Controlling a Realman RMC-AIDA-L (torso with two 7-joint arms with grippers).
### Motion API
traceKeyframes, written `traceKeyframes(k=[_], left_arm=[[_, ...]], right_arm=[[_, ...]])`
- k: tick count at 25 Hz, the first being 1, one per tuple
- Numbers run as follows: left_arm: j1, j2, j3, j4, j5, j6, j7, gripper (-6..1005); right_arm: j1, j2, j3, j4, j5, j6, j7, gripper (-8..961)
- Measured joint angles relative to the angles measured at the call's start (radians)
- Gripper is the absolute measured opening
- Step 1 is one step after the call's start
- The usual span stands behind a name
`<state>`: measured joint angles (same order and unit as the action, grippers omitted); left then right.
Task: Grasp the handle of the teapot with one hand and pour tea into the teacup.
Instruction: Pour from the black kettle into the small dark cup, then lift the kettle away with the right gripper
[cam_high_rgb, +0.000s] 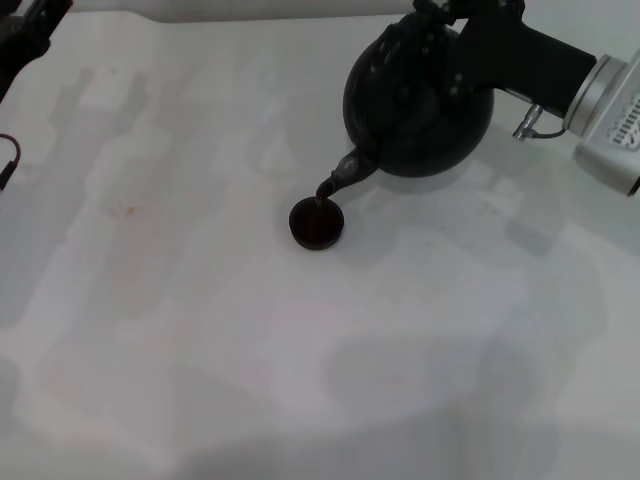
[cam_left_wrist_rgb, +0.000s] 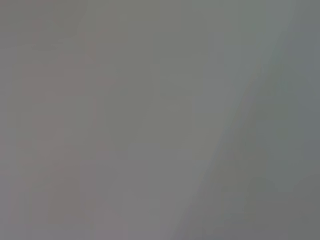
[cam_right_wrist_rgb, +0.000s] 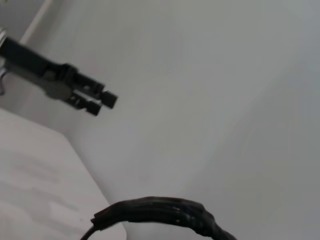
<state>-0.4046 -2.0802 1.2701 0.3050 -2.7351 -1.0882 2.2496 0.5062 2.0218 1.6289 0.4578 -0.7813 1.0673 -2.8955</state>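
Observation:
The black teapot (cam_high_rgb: 420, 110) hangs tilted above the white table at the back right. Its spout (cam_high_rgb: 338, 178) points down, with its tip just over the far rim of the small dark teacup (cam_high_rgb: 317, 223). The cup stands on the table near the middle. My right gripper (cam_high_rgb: 445, 18) is shut on the handle at the teapot's top, and the ribbed black handle (cam_right_wrist_rgb: 160, 210) also shows in the right wrist view. My left gripper (cam_high_rgb: 20, 40) is parked at the far left back corner. It also shows far off in the right wrist view (cam_right_wrist_rgb: 100, 102), with its fingers apart.
The white table (cam_high_rgb: 300, 380) spreads around the cup, with a faint reddish stain (cam_high_rgb: 128, 210) at the left. A dark cable (cam_high_rgb: 8, 160) sits at the left edge. The left wrist view shows only a plain grey surface.

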Motion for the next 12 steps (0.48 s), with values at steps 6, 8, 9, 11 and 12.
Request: traceKeyframes(k=[6, 8, 9, 11, 12], left_arm=[[-0.002, 0.001, 0.0, -0.001, 0.0, 0.012, 0.0, 836], [-0.005, 0.002, 0.001, -0.001, 0.0, 0.018, 0.0, 835], [-0.006, 0.002, 0.002, -0.001, 0.0, 0.021, 0.0, 835], [-0.007, 0.002, 0.002, -0.001, 0.0, 0.022, 0.002, 835], [-0.007, 0.002, 0.002, -0.001, 0.0, 0.022, 0.003, 835]], right_arm=[[0.0, -0.002, -0.001, -0.004, 0.021, -0.026, 0.134, 117], [-0.001, -0.003, -0.003, -0.004, 0.021, -0.047, 0.192, 117], [-0.001, -0.003, -0.002, -0.004, 0.022, -0.052, 0.229, 117], [-0.006, -0.005, 0.001, -0.004, 0.032, -0.04, 0.31, 117], [-0.01, -0.007, 0.002, -0.004, 0.042, -0.028, 0.347, 117]])
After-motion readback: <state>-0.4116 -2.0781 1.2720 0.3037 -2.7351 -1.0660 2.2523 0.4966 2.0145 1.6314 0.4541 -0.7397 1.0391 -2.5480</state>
